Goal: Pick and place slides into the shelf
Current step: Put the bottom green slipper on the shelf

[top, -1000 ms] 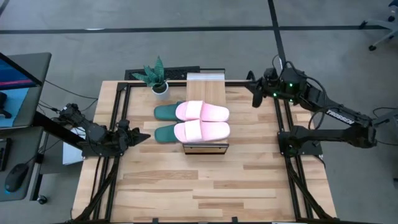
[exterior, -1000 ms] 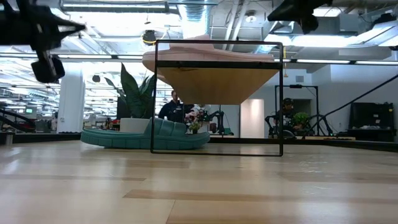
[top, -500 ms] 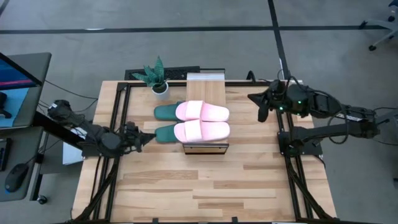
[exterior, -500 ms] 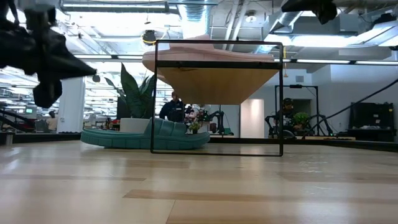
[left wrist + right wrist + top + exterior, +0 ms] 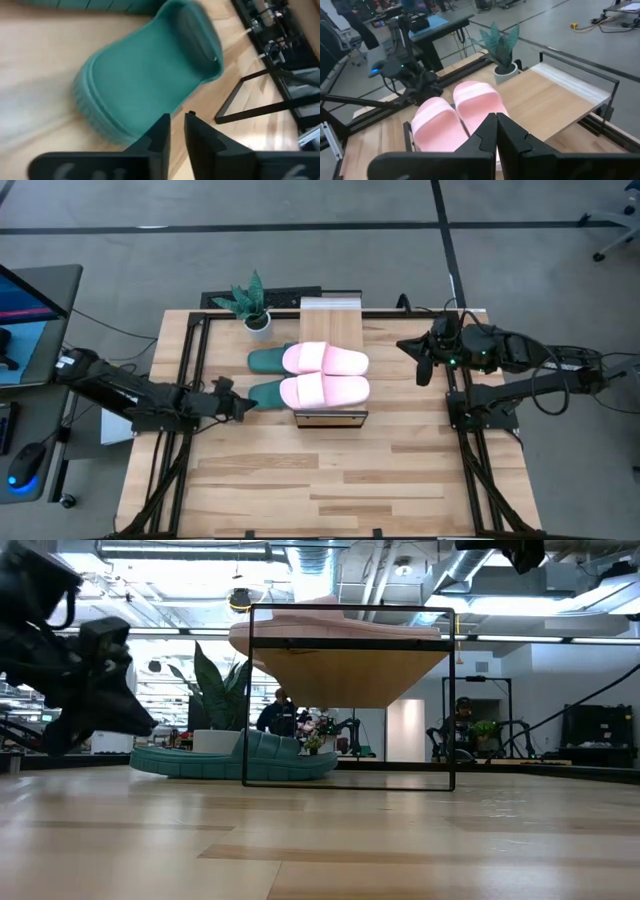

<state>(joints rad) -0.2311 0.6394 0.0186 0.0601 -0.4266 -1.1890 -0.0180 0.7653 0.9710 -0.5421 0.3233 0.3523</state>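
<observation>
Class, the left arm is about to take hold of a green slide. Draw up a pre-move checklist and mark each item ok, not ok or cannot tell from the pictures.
1. Left pincer lined up with the nearer green slide: ok, it sits just ahead of the fingertips.
2. Left pincer open wide enough to take the slide's edge: not ok, only a narrow gap shows.
3. Pink slides already resting on the shelf top: ok.
4. Space under the shelf for the green pair: cannot tell.
5. Right pincer out of the way: ok, shut and off to the shelf's right.
6. Potted plant out of the left arm's path: ok.
</observation>
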